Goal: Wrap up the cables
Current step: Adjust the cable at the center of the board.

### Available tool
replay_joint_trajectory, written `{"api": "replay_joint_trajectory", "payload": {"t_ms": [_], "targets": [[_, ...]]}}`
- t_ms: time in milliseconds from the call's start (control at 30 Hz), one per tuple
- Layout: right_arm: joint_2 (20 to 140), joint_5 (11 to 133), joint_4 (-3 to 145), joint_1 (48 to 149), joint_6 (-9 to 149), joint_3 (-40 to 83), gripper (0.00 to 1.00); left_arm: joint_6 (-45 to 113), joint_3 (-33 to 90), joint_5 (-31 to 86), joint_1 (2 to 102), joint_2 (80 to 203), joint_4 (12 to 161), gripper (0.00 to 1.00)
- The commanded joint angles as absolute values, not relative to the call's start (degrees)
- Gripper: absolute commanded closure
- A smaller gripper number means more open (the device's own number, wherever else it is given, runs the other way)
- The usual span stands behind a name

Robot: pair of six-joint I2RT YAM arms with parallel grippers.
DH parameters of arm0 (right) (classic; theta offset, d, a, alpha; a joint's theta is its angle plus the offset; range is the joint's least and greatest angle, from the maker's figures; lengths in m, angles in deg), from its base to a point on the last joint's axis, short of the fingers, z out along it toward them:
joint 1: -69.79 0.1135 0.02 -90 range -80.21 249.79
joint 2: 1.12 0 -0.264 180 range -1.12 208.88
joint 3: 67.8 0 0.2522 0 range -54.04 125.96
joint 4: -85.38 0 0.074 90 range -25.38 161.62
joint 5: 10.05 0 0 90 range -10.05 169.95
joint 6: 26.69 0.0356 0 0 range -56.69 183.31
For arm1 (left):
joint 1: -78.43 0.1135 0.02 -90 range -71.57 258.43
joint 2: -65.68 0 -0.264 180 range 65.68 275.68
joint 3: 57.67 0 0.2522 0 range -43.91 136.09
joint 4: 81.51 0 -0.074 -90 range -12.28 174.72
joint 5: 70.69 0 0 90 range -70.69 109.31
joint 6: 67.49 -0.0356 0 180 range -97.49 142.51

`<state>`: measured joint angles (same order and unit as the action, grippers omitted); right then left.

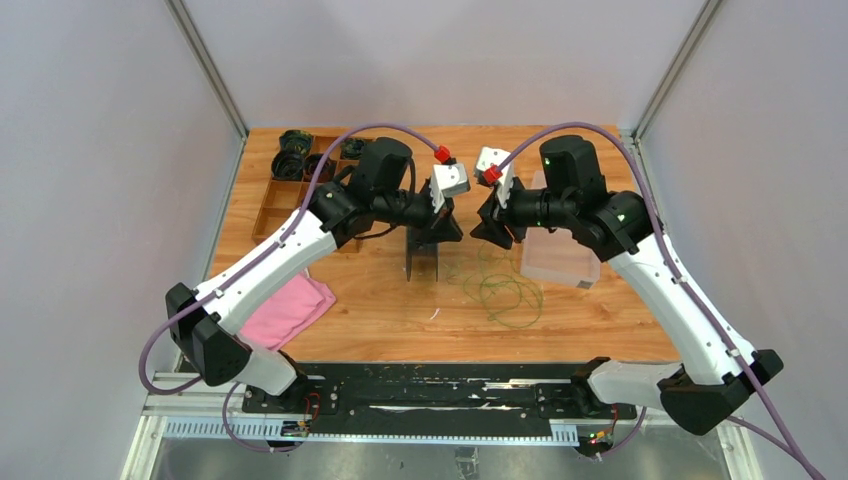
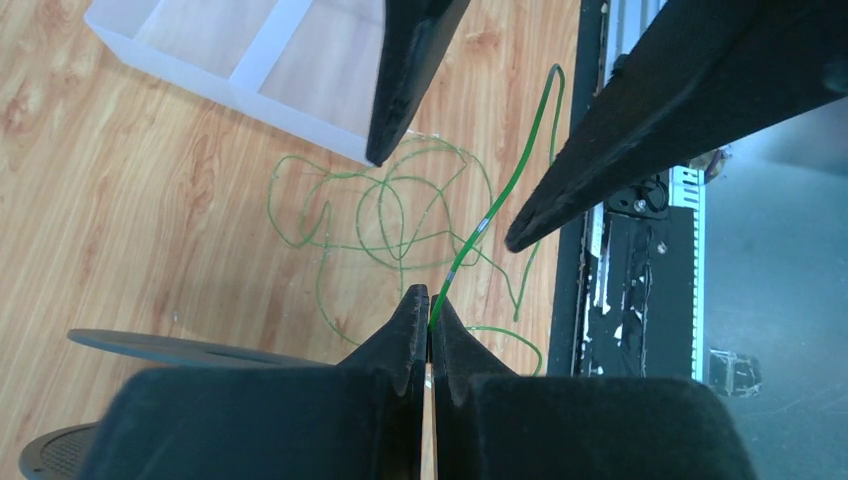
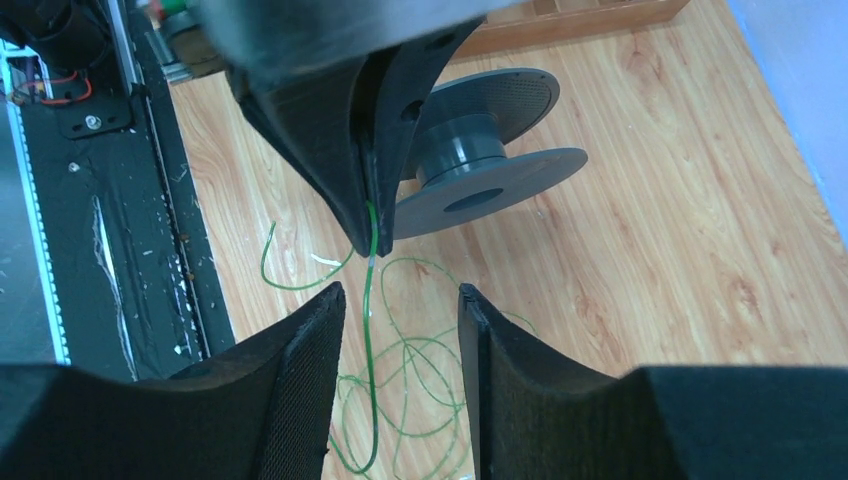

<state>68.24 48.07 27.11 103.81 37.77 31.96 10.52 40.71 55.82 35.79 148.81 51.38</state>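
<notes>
Left gripper (image 2: 428, 300) clamps shut on the green wire (image 2: 510, 185), whose strand runs lengthwise through the gap of the half-parted right gripper (image 3: 400, 300), touching neither jaw, rest in loose loops on the table (image 1: 620, 330) by the spool (image 3: 500, 150)

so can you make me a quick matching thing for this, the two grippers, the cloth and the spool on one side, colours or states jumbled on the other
Things:
1. left gripper
2. right gripper
3. cloth
4. spool

Colour or state:
a. pink
b. open, with the green cable running between its fingers
c. dark grey
d. shut on the green cable

Pairs: 1-d, 2-b, 3-a, 4-c
</notes>
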Motion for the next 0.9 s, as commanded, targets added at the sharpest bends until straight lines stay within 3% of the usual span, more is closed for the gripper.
{"api": "replay_joint_trajectory", "payload": {"t_ms": [0,600,867], "targets": [[68.79,45.87,30.21,104.36,41.14,33.67,0.56,11.17,39.79,57.59,35.18,147.15,52.72,1.0],[69.9,43.28,31.15,104.29,42.91,33.23,0.77,11.21,37.58,57.52,35.18,144.95,54.05,1.0],[69.23,43.06,32.13,103.81,43.86,32.58,0.99,11.5,36.46,57.27,35.18,144.83,55.45,0.99]]}}
